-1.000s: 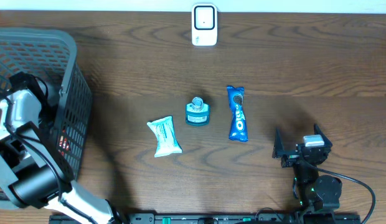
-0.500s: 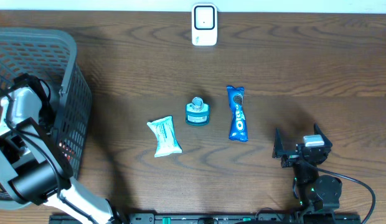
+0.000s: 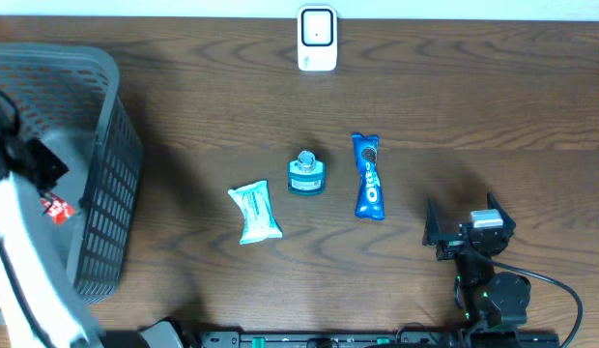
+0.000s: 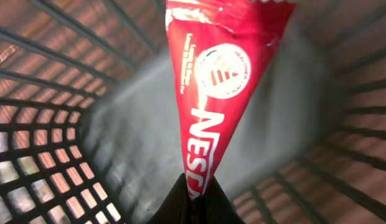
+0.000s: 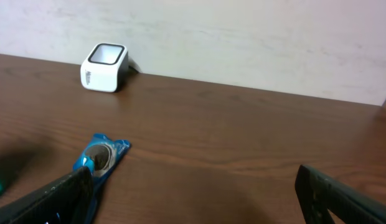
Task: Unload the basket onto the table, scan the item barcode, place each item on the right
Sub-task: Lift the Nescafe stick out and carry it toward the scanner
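Nescafé sachet (image 4: 211, 93): red, inside the grey basket (image 3: 106, 174), held by one end, likely for carrying out.
Left gripper (image 4: 193, 194): clamped on the sachet.
Scanner (image 3: 317, 39): far desk (image 3: 473, 97) edge, well apart.
Right gripper (image 3: 464, 226): wide open, empty.

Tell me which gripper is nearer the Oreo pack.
Right. The right gripper sits close beside the Oreo pack; the left gripper is far inside the basket, jaws shut on a red sachet.
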